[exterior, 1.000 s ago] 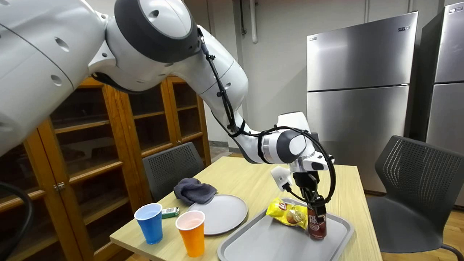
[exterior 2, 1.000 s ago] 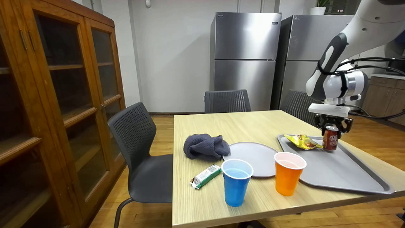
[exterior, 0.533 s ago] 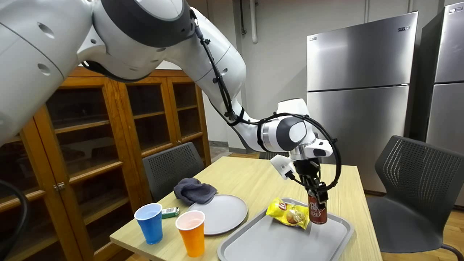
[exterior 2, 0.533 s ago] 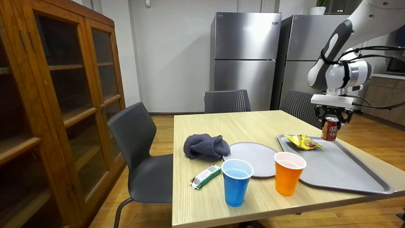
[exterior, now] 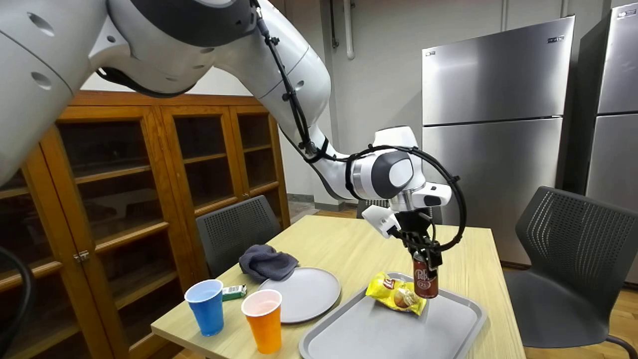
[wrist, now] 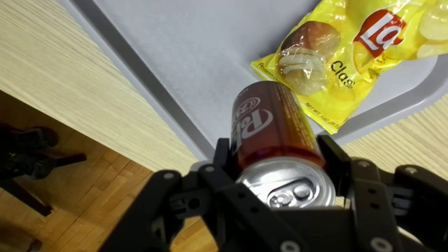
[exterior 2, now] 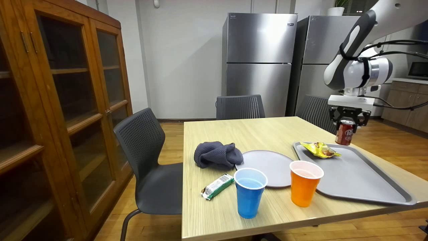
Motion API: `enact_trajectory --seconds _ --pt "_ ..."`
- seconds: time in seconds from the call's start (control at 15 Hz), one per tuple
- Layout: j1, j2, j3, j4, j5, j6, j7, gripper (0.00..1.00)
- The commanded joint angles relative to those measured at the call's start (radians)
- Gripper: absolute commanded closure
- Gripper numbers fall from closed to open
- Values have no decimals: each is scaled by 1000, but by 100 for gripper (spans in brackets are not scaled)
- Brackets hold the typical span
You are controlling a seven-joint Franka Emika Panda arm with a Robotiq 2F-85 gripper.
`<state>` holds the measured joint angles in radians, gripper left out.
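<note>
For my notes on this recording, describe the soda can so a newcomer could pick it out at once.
Start at the light wooden table and find the gray tray on it. Near the yellow chip bag, the black gripper holds the soda can. While the bag lies on the tray, the can is held aloft: a dark red cylinder with white lettering and a silver top.

The soda can has risen off the tray.
</note>
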<state>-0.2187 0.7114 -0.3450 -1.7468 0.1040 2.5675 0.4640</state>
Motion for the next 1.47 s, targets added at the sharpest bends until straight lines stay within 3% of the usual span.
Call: enact_trajectory --seconds 0.0,0.73,1.4 --pt "2 -82 35 -76 6 5 -64 61" --pt "60 -174 97 -222 -9 46 -146 61" --pt "158 -216 124 -324 -42 89 -153 61"
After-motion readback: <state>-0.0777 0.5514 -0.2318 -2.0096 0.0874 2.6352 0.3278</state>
